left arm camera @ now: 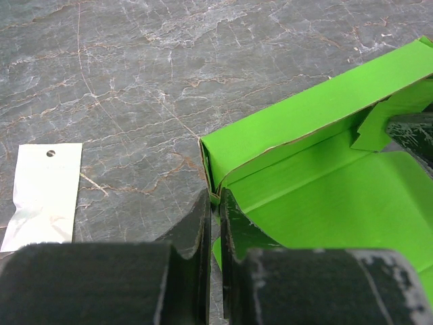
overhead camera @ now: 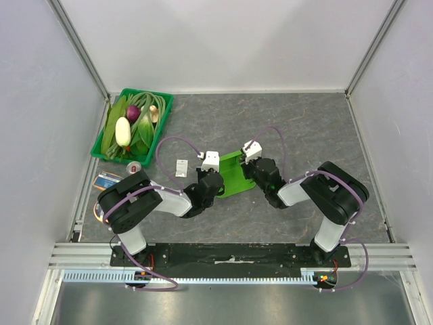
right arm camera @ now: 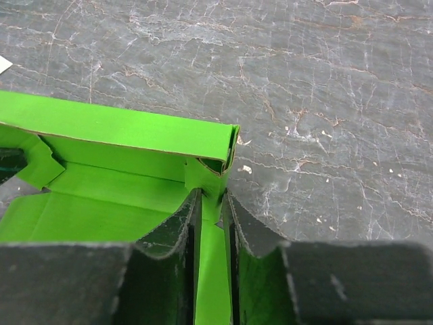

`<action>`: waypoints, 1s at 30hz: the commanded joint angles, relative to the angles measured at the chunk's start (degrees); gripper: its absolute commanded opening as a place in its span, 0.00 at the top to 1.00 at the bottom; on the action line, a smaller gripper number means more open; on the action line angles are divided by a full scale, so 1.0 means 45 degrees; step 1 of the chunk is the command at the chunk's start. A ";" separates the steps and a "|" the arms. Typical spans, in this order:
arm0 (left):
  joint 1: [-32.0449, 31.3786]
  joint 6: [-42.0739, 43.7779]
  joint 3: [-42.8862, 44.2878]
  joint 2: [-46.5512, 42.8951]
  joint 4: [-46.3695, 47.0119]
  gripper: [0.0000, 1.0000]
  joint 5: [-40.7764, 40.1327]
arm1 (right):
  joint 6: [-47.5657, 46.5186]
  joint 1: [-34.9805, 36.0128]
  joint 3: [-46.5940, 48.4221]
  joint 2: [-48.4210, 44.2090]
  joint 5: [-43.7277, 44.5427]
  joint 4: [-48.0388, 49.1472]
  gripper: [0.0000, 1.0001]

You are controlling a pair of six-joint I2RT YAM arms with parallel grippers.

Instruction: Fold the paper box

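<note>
the box lies on the counter between the two pairs of jaws. its left corner sits in the left jaws, and a flap at its right end stands between the right jaws. a sachet lies just left of the left jaws. a crate of vegetables sits well left and behind them.

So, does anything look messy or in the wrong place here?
A little. A small white packet lies loose on the table, left of the paper box, belonging to nothing nearby. The box itself looks fine: the left gripper pinches one end, and the right gripper is slightly open around the other.
</note>
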 commanded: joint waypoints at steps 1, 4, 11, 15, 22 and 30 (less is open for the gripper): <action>-0.0057 0.0073 0.0057 0.0011 0.0127 0.98 -0.0062 | -0.0021 0.0083 0.0725 0.0349 0.0414 0.0805 0.73; -0.0077 0.0092 0.0057 -0.0009 0.0146 0.98 -0.0081 | -0.0079 0.0083 0.0960 0.0603 0.0630 0.0727 0.63; -0.0057 0.0092 0.0057 0.0011 0.0166 0.98 -0.0062 | -0.0294 0.0044 0.1780 0.1208 0.0415 0.0104 0.71; -0.0057 0.0112 0.0037 -0.0008 0.0166 0.98 -0.0081 | 0.0017 0.0044 0.1645 0.1230 -0.0091 0.0122 0.75; -0.0057 0.0053 0.0076 0.0070 0.0166 0.98 -0.0042 | 0.0603 -0.0326 0.1215 0.0487 -0.1379 -0.0834 0.65; -0.0057 0.0014 0.0076 0.0050 0.0146 0.98 0.0016 | 0.0584 -0.0347 0.1272 0.0661 -0.0528 -0.1011 0.92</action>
